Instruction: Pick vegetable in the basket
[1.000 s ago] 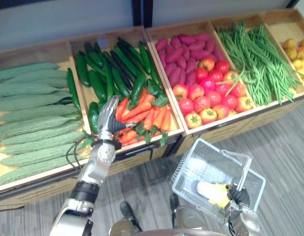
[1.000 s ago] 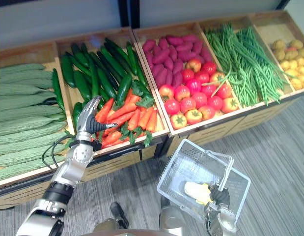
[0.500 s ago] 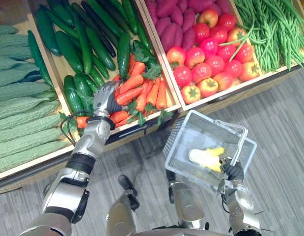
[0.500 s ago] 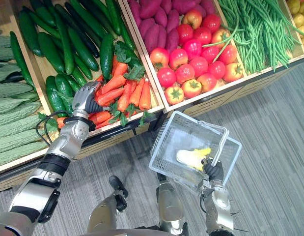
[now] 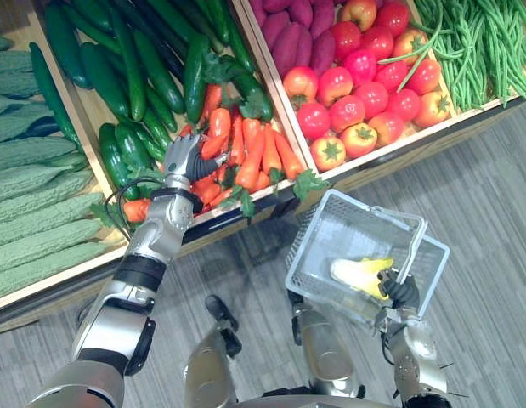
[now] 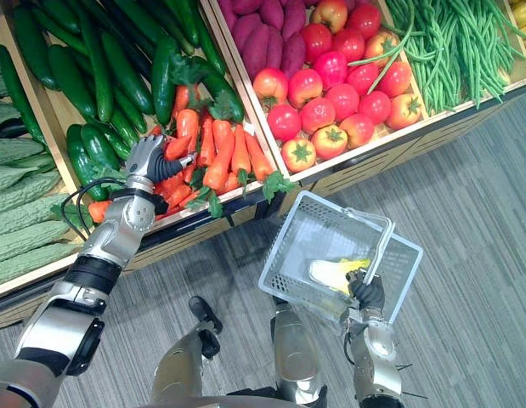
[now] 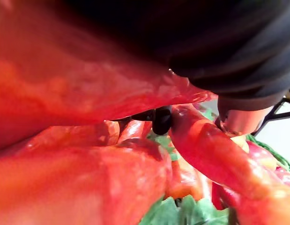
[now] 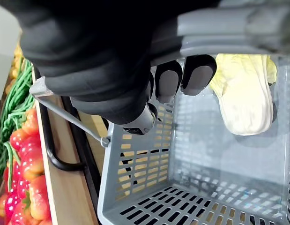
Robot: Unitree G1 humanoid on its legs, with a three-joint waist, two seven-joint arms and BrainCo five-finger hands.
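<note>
My left hand (image 5: pixel 184 157) is down in the heap of orange carrots (image 5: pixel 254 157) in the wooden crate, fingers curled around one carrot (image 5: pixel 215 141). The left wrist view has that carrot (image 7: pixel 79 79) pressed against the palm, with a dark fingertip (image 7: pixel 161 120) hooked under it. My right hand (image 5: pixel 402 291) is shut on the grey handle (image 8: pixel 215 37) of the plastic basket (image 5: pixel 330 246), held low over the floor at the right. A pale yellow leafy vegetable (image 5: pixel 362 273) lies inside the basket.
The crate row holds bitter gourds (image 5: pixel 33 195) at the left, dark cucumbers (image 5: pixel 118 76) behind the carrots, then sweet potatoes (image 5: pixel 292 42), tomatoes (image 5: pixel 364 93) and green beans (image 5: pixel 483 42). The shelf's wooden front edge (image 5: pixel 390 157) runs between the produce and the grey floor.
The camera has tipped down and closer to the crates. My left hand's fingers have curled shut around a carrot in the heap. The right hand still holds the basket.
</note>
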